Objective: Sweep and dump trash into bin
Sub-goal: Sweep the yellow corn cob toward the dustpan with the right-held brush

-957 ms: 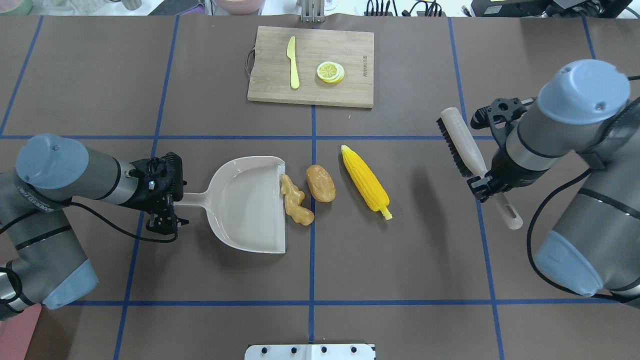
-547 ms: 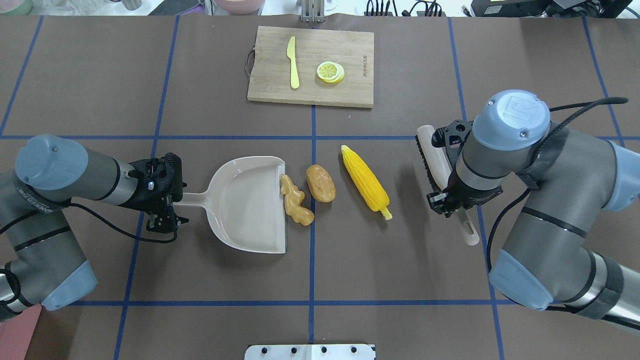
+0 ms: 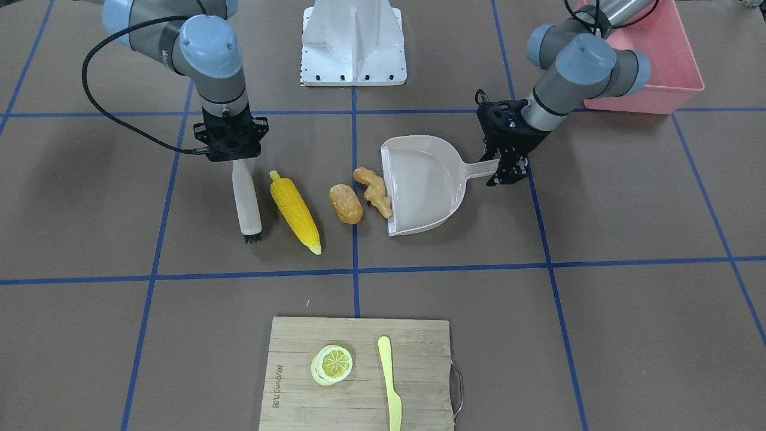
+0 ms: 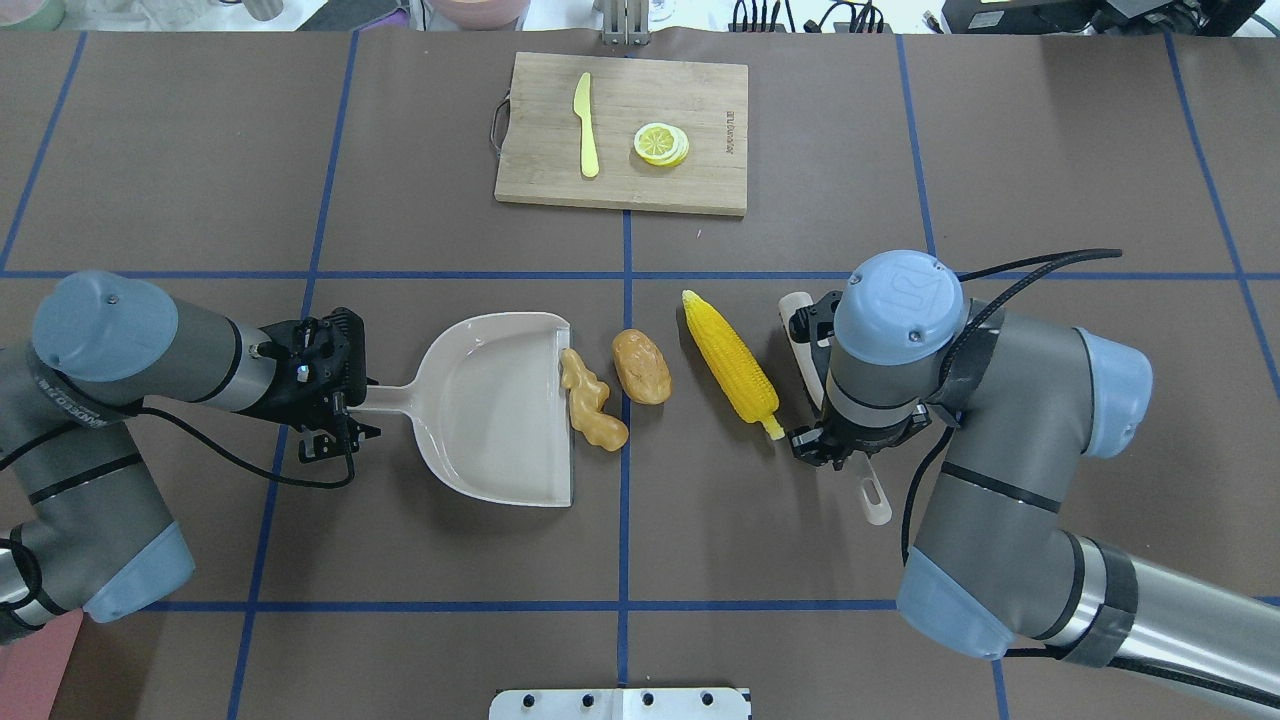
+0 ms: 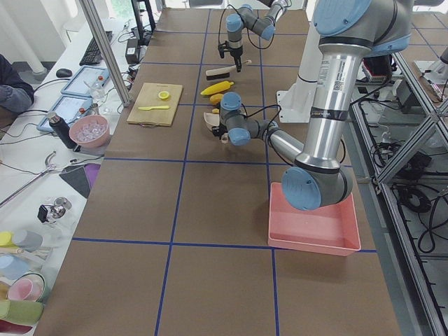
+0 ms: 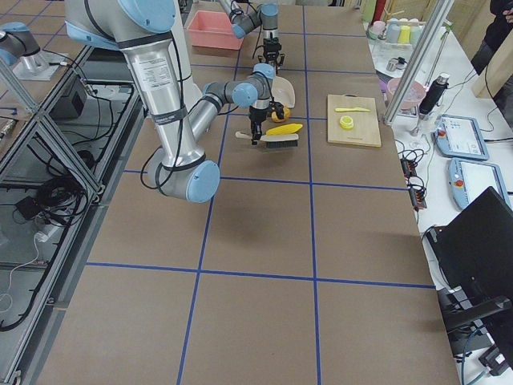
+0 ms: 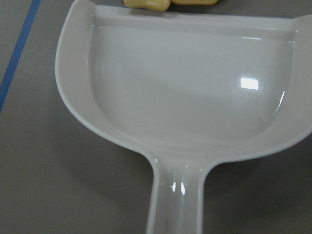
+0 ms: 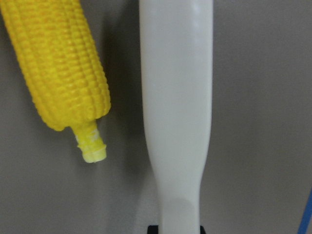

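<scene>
— Beside the dustpan point(image 4: 500, 410), at its open lip, what is waiting?

— Three toy foods in a row on the brown bench. A tan ginger root point(image 4: 592, 405) lies against the lip. A glossy brown potato point(image 4: 641, 366) sits just beyond it, and a yellow corn cob point(image 4: 730, 355) lies further out, slantwise. None is in the dustpan yet.

— And the arms?

— The left gripper point(image 4: 348, 408) is closing its jaws on the end of the dustpan's handle. The right gripper point(image 3: 233, 157) grips a pale brush point(image 3: 246, 200) by its handle. The brush lies along the side of the corn cob away from the dustpan, just beside it with a thin gap.

— How will the trash behave?

— My guess is hard, hollow plastic, and light. The round corn cob and slick potato may roll or skid ahead of the bristles. The knobbly ginger root could snag on the lip. Nothing needs grasping; a broad push along the corn cob's long side looks best. The dustpan is being gripped far back on its handle, so it should be kept level once loaded.

— Where is the bin?

— The pink bin point(image 3: 646, 100) stands well beyond the dustpan's handle end, behind the left arm.

— Anything unclear?

— Yes. From the front the bristles show only as a dark tuft at the brush tip, so I cannot tell whether they touch the bench. From overhead the right arm covers most of the brush. The bin's inside is partly cut off and masked by the arm. The left wrist camera shows the handle but not the jaws.
</scene>
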`<state>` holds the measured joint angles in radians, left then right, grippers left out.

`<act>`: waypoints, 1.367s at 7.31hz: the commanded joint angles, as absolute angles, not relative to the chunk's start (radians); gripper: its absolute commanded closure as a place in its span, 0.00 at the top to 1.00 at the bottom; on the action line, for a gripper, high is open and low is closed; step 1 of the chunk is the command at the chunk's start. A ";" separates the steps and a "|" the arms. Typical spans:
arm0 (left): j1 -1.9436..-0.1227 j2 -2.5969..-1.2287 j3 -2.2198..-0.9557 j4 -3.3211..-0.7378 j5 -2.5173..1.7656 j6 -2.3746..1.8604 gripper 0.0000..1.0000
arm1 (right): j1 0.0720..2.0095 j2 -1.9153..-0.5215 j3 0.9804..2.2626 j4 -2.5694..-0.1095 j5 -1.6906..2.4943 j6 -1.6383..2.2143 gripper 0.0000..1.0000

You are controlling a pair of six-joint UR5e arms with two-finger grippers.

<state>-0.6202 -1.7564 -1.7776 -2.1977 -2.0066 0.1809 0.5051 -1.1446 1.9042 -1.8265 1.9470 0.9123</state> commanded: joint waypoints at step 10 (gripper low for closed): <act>-0.618 -1.759 -1.782 -2.195 -2.006 0.181 0.14 | 0.396 -0.865 1.683 -1.669 1.944 1.121 0.00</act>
<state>-0.6182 -1.7592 -1.7807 -2.1946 -2.0065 0.1810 0.4166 -0.9016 1.6899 -1.6696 1.9439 1.0917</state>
